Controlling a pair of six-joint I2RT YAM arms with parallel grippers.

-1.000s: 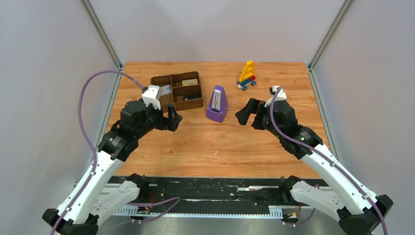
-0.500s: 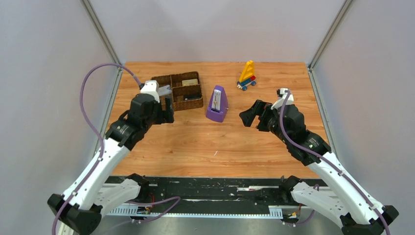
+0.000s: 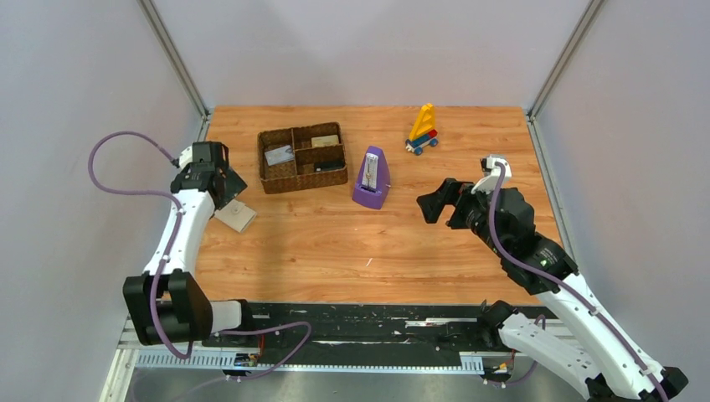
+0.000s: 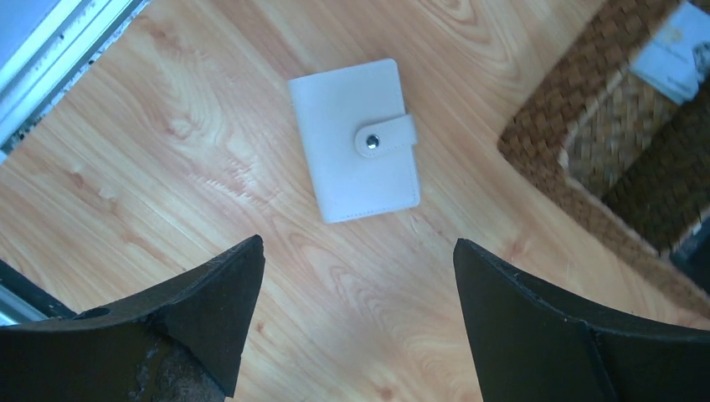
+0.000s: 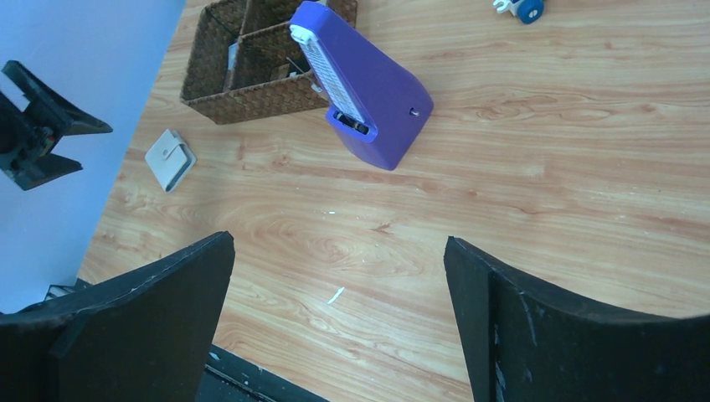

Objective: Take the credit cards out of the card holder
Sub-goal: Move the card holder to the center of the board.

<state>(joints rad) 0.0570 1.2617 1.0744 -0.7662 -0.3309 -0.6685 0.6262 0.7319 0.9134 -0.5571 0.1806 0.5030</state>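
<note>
The card holder (image 3: pixel 238 217) lies flat on the wooden table near its left edge. It is pale, closed, and fastened by a snap strap (image 4: pixel 385 137). The holder (image 4: pixel 354 138) fills the upper middle of the left wrist view, and it (image 5: pixel 170 159) is small at the left of the right wrist view. The credit cards are hidden. My left gripper (image 3: pixel 223 184) hangs open just above the holder, with bare wood between its fingertips (image 4: pixel 357 243). My right gripper (image 3: pixel 435 203) is open and empty right of centre, high over the table (image 5: pixel 339 239).
A brown woven compartment tray (image 3: pixel 276 180) stands behind and right of the holder, with flat card-like items in its sections. A purple metronome (image 3: pixel 372 177) is at centre, and a wheeled toy at the back. The metal rail (image 4: pixel 50 50) borders the left edge.
My left arm swung left and down from in front of the tray to over the card holder, which now shows. The right gripper drifted slightly right. Both grippers stayed open.
</note>
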